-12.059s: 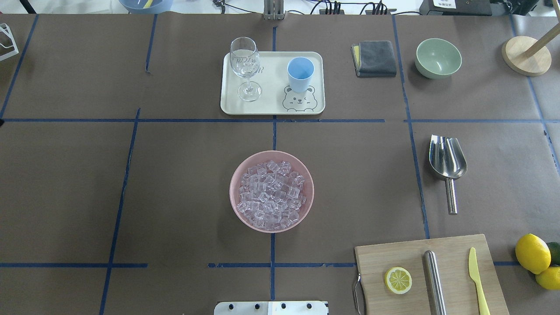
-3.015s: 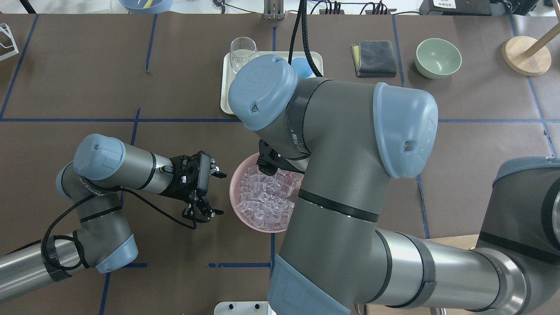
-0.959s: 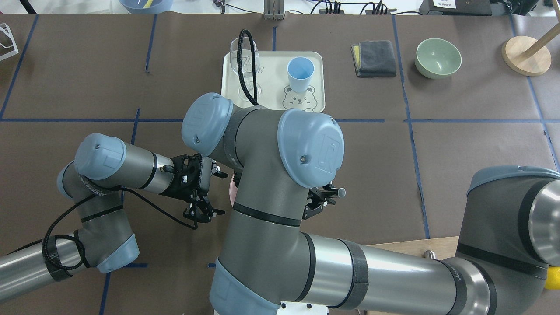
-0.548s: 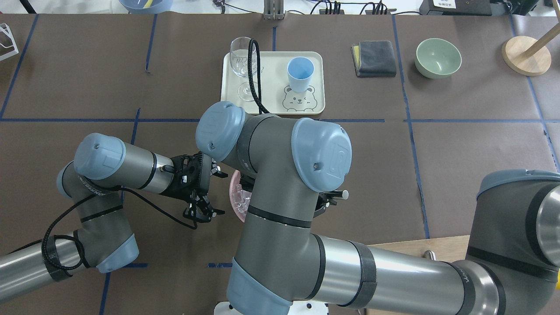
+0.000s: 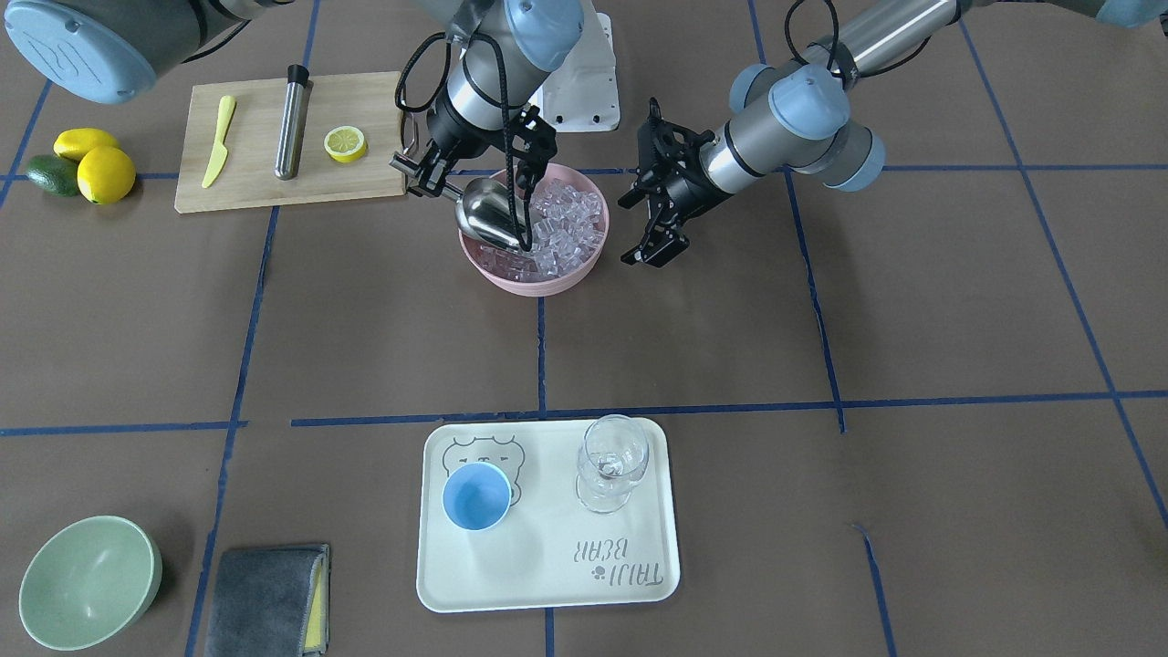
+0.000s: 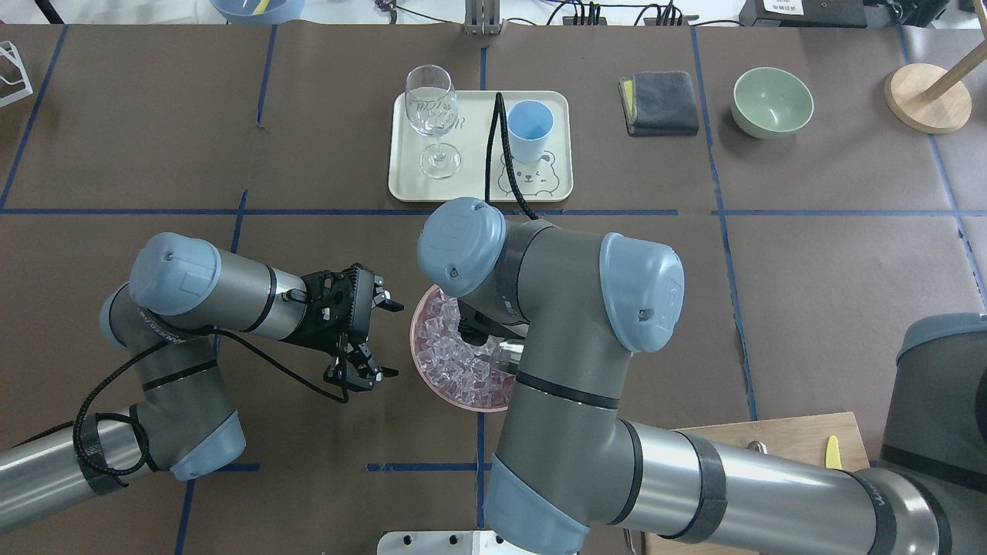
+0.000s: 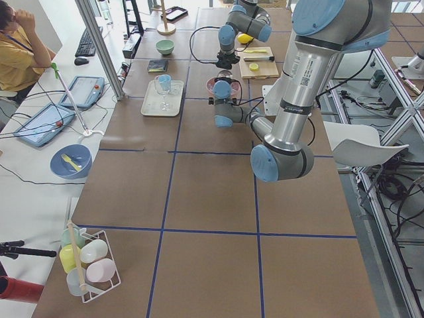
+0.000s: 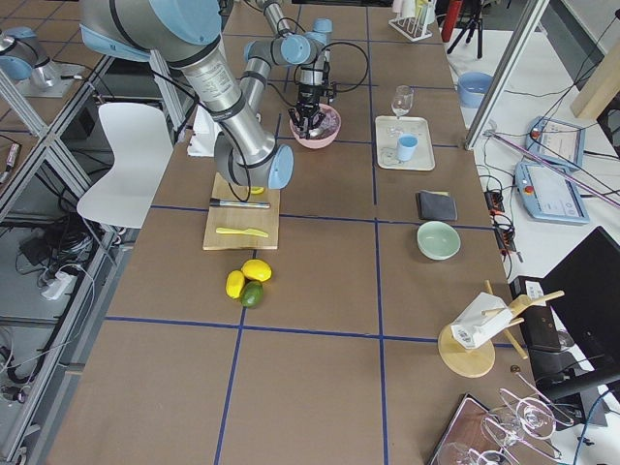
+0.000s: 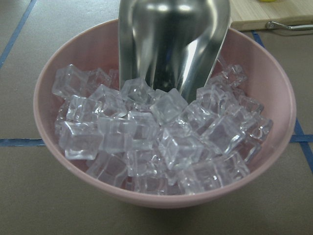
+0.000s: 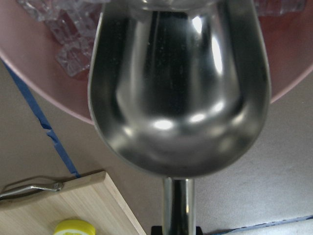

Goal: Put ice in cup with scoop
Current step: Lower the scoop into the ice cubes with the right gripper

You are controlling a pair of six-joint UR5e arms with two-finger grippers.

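Note:
The steel scoop is tilted blade-down, its tip in the ice that fills a pink bowl. My right gripper is shut on the scoop's handle at the bowl's edge. In the left wrist view the scoop rests against the ice; the right wrist view shows the scoop's trough holding nothing. My left gripper stands open beside the bowl, holding nothing. The light-blue cup stands upright on a cream tray and looks to have nothing in it.
A stemmed glass shares the tray with the cup. A cutting board behind the bowl carries a lemon slice, a steel cylinder and a yellow knife. Lemons, a green bowl and a grey cloth lie on the right arm's side.
My right arm has swung to the right in the overhead view, uncovering the left half of the bowl. The scoop's handle end no longer shows there. The left arm has stayed put.

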